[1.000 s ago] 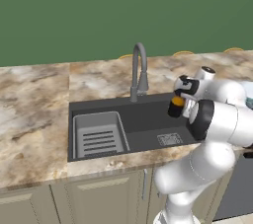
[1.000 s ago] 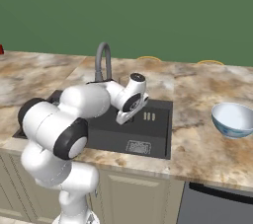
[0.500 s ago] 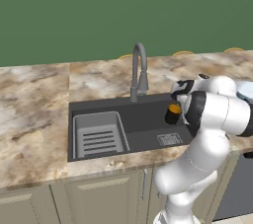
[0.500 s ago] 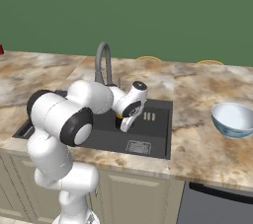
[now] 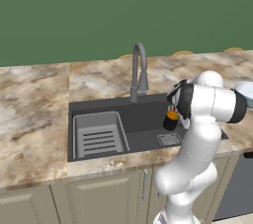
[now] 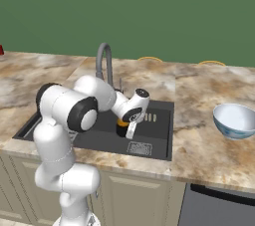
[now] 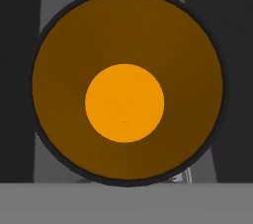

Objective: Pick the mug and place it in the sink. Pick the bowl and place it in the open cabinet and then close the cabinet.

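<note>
**A:** While the arm was bent low over the sink, where exactly was the mug sitting?

**B:** It was down inside the basin, over the dark floor toward the 3 o'clock end in the left base view. The slotted tray insert was way over at 9 o'clock, well apart from it. The faucet stood up at about 11 o'clock from the mug.

**A:** And the gripper?

**B:** Clamped tight on the mug, as far as I could see. In the hand view the camera stared straight down into the orange inside, bright disc in the middle, black rim all round. Couldn't make out the fingertips there, tbh. Couldn't tell either whether the mug's base touched the sink floor.

**A:** Bowl?

**B:** The bowl sat upright on the marble counter, off at 3 o'clock from the sink in the right base view, well apart from the arm.
</note>
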Robot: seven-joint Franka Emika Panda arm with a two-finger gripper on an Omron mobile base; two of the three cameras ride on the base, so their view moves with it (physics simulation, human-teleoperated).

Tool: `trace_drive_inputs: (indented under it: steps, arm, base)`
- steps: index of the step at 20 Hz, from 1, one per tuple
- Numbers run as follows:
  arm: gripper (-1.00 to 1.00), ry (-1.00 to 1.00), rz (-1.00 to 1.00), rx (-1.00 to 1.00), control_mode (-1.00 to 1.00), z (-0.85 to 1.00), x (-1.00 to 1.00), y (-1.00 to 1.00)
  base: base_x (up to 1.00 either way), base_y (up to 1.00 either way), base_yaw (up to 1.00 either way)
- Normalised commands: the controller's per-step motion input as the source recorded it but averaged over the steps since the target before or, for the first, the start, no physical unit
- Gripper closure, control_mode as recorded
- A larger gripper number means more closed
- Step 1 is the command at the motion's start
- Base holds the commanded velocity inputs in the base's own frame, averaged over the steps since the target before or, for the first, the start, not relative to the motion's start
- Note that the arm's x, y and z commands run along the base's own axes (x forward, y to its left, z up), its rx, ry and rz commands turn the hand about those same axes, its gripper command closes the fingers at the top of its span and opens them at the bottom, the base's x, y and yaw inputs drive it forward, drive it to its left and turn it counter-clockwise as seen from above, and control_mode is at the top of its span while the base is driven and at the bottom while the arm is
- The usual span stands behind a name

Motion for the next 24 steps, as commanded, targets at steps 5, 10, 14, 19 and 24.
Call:
trace_drive_inputs:
  steps: [5, 10, 14, 19, 24]
  arm:
    - [1.0, 0.0, 0.1, -0.03, -1.0, -0.27, 0.26, 0.11]
    - [1.0, 0.0, 0.0, -0.1, -1.0, -0.29, 0.32, 0.01]
    - [1.0, 0.0, 0.01, -0.08, -1.0, -0.32, 0.23, 0.01]
    - [1.0, 0.0, 0.02, -0.05, -1.0, -0.32, 0.24, 0.02]
    - [1.0, 0.0, 0.06, -0.01, -1.0, -0.27, 0.18, 0.0]
  base:
    - [0.0, 0.0, 0.0]
    - [0.0, 0.0, 0.0]
    - [0.0, 0.0, 0.0]
    - [0.0, 0.0, 0.0]
    - [0.0, 0.0, 0.0]
